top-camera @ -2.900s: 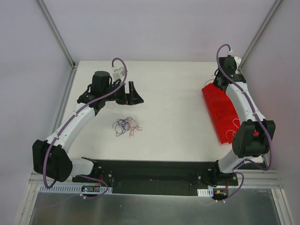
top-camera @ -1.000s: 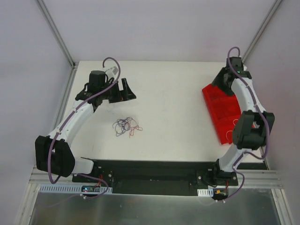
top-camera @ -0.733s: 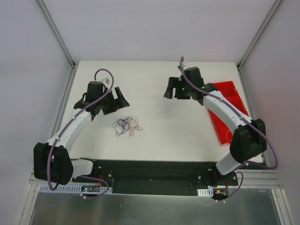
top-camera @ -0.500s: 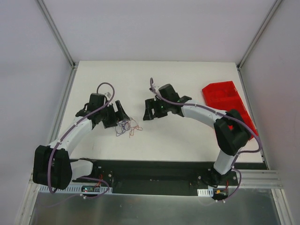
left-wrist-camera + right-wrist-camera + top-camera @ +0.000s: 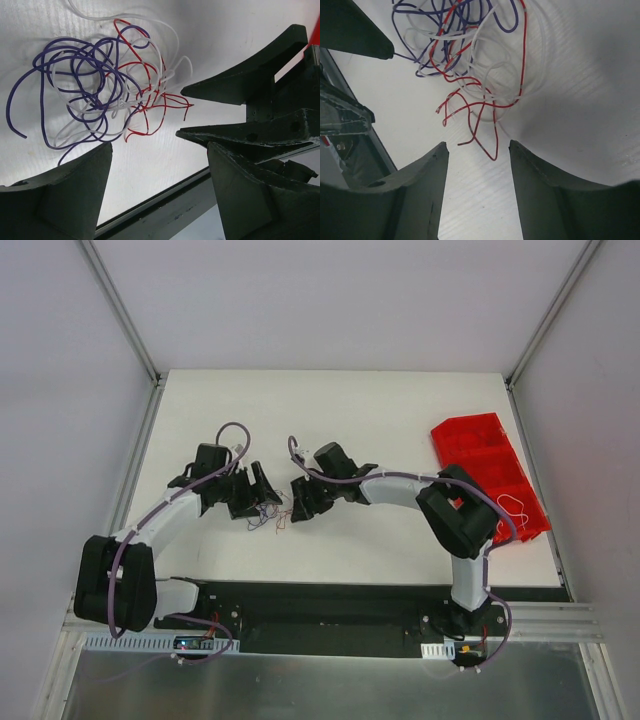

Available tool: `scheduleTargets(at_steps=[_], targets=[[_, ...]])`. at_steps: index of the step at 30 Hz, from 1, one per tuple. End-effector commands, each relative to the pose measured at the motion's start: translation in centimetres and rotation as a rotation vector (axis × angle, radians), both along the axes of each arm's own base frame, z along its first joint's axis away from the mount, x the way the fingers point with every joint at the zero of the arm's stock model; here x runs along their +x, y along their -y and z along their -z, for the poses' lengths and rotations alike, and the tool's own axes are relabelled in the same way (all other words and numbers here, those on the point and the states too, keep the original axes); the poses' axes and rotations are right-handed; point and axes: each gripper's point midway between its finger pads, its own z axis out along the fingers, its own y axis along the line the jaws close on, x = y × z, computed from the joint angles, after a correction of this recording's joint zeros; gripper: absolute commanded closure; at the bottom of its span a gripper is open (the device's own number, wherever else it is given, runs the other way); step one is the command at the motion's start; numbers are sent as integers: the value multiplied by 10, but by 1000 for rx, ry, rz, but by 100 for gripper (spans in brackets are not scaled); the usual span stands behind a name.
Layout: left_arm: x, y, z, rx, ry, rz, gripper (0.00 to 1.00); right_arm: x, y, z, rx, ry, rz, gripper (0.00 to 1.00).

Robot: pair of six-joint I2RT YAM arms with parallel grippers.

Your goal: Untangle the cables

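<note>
Approach step: the left end effector point(image 5: 159, 149) and right end effector point(image 5: 477, 145) stand open and empty on either side of the tangle of thin red, purple and white cables point(image 5: 272, 517); next, each should pinch a separate strand.

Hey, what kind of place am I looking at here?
Probably a robotics lab test cell: a white table boxed in by plain panels and aluminium posts, a left arm and right arm bolted at its near edge, cables tangled between them.
</note>
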Motion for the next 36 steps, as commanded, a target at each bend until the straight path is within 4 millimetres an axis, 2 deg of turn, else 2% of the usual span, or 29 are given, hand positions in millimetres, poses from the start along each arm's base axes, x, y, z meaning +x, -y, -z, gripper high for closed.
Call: scheduleTargets(at_steps=[1,6,9,10,11,15,18,20,22,27,30,33,36], targets=[[17,6,-7,-42,2,-19,25,16,-8,-4,-4,109,-7,47],[30,5,12,-25,-89,-84,27,17,-4,-6,-3,149,8,67],[37,4,23,-23,-127,-147,27,19,-11,-15,50,181,26,84],[39,2,27,-18,-132,-171,27,17,-14,-17,61,169,47,95],[41,0,30,-8,-137,-197,27,16,-15,-19,61,168,60,100],[46,-11,49,50,-160,-266,24,12,-3,-46,55,266,142,100],[43,-18,70,89,-222,-315,21,11,25,-86,49,351,209,100],[39,-23,81,100,-259,-343,20,12,45,-123,44,418,254,100],[34,-27,90,112,-285,-361,19,12,74,-158,-2,477,315,100],[23,-37,101,136,-304,-397,18,15,143,-257,-2,601,454,100],[21,-42,104,144,-307,-412,17,14,178,-314,29,675,524,100],[20,-45,103,137,-304,-419,17,13,204,-364,49,750,588,100],[22,-47,100,138,-288,-421,18,9,213,-399,91,800,592,100]])
